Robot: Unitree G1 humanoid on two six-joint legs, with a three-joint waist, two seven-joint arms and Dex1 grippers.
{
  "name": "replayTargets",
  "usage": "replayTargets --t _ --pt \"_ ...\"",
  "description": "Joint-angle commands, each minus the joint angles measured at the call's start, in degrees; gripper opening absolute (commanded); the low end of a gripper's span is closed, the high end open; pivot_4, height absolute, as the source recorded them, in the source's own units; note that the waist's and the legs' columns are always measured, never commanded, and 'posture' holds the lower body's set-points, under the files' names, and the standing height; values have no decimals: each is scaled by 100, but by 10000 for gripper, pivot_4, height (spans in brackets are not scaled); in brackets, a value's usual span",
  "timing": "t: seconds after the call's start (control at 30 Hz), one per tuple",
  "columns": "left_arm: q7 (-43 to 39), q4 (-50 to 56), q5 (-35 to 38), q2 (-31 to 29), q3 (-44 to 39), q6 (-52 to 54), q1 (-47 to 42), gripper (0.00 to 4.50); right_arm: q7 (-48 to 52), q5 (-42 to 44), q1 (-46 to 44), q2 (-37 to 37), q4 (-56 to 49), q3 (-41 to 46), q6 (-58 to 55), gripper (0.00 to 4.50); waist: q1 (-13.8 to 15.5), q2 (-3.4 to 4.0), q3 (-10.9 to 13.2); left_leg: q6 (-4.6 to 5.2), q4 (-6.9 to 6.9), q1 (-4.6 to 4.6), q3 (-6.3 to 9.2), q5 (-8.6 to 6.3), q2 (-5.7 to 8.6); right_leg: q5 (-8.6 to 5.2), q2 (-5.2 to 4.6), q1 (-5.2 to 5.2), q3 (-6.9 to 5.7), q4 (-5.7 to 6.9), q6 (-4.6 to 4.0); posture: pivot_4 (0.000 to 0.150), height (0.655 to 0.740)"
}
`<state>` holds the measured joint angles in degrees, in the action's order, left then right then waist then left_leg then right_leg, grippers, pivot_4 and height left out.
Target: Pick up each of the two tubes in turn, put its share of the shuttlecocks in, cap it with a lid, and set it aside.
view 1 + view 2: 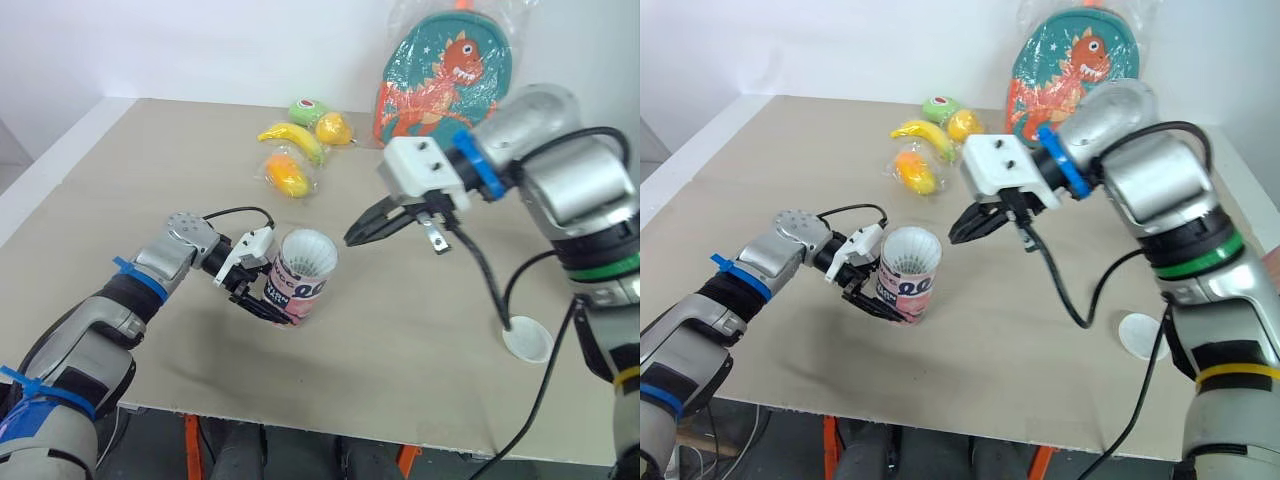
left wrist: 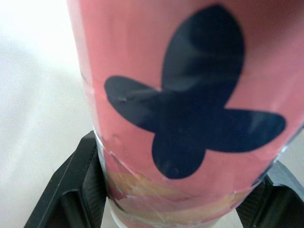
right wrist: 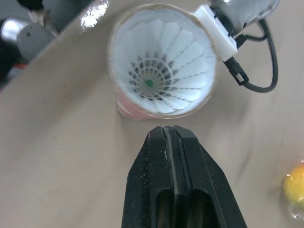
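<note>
Pink cardboard tube (image 1: 298,290) with dark blue shapes on it is held between the two black fingers (image 2: 80,190) of the left gripper (image 1: 270,297). The fingers are squeezed onto its lower part from both sides. The tube looks to be stood on the flat beige table (image 1: 150,180), tipped only a little. It is likely gripped low so that the open top is kept free and the tube is not knocked over.

White feather shuttlecocks (image 3: 161,66) are seen inside the tube, right up at its mouth. How many are stacked under the top one cannot be told.

The right gripper (image 1: 353,236) is held in the air with its fingers pressed together and nothing between them. The tube's mouth is just beyond those fingertips and a little lower, not touched by them.

Filling of this tube is judged to be done or nearly done, so the cap is needed next. A round white plastic lid (image 1: 527,338) is laid flat on the table, well away from the right fingertips and on the other side of them from the tube. The right fingers must be opened before it can be picked up.
</note>
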<state>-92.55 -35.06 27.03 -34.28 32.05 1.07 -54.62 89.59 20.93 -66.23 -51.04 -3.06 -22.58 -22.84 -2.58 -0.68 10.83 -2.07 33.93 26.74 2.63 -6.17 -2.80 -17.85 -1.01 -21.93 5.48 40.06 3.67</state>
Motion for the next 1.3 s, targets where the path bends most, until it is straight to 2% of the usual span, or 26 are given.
replayTargets --t 0.03,0.17,0.27,0.37,0.4,0.43,0.5,0.67,0.8,1.1,1.3 --pt "53 62 155 416 -733 -129 64 29632 -277 262 632 -483 -691 856 -370 253 39 -1 0 0 -1 0 1 0 0 -1 0 1 -2 -1 0 1500 7400" --pt "73 235 26 756 -1159 0 253 29632 -483 442 1436 -991 -1135 1571 -651 253 37 -1 1 0 2 3 -3 0 11 -4 -13 4 -1 -3 3 1500 7400" --pt "356 508 -50 1145 -1309 -60 628 29632 -535 580 2555 -1632 -1400 2432 -866 253 23 0 1 0 4 2 0 0 11 -5 -12 6 -4 -1 5 1500 7400" --pt "904 479 -165 1934 -1337 -53 1007 29632 -463 46 4049 -2271 -1127 2834 -485 8987 89 2 0 3 9 -1 -4 -2 18 -10 -25 20 -11 -5 14 1500 7400" --pt "1023 474 -200 2146 -1357 -33 1085 29632 -519 -76 4375 -2371 -994 2929 -364 14454 91 2 0 4 13 -1 -4 -3 23 -12 -29 27 -11 -6 18 1500 7400" --pt "1142 456 -259 2312 -1373 -51 1123 29632 -556 -124 4558 -2431 -805 2981 -338 17342 91 1 1 6 21 -6 -7 -4 25 -14 -33 36 -12 -6 22 1500 7400" --pt "1221 496 -379 2480 -1386 -1 1178 29632 -638 -330 4794 -2502 -364 3015 -102 27601 90 2 2 6 42 -4 -12 -5 30 -4 -37 39 -3 -6 37 1500 7400" --pt "1247 314 -868 2571 -1262 -259 1265 29632 -689 -835 5132 -2652 1056 2898 511 27601 -13 7 -1 6 48 -39 -31 -2 26 4 -34 59 16 -8 71 1500 7400" --pt "1142 178 -1150 2510 -1256 -561 1326 29632 -697 -1006 4867 -2606 1910 2786 773 27601 -31 16 -4 9 47 -45 -56 0 23 12 -35 57 39 -9 79 1500 7400" --pt "1103 -68 -1363 2453 -1387 -798 1204 29632 -594 -1194 4018 -2140 2913 2320 606 27601 -19 22 -2 7 38 -45 -75 -1 28 13 -36 55 65 -16 80 1500 7400" --pt "1074 -30 -1377 2426 -1439 -744 1203 29632 -463 -1220 4013 -1967 2885 2154 482 27601 -19 25 -1 5 37 -44 -76 -3 28 13 -35 54 66 -17 80 1500 7400"
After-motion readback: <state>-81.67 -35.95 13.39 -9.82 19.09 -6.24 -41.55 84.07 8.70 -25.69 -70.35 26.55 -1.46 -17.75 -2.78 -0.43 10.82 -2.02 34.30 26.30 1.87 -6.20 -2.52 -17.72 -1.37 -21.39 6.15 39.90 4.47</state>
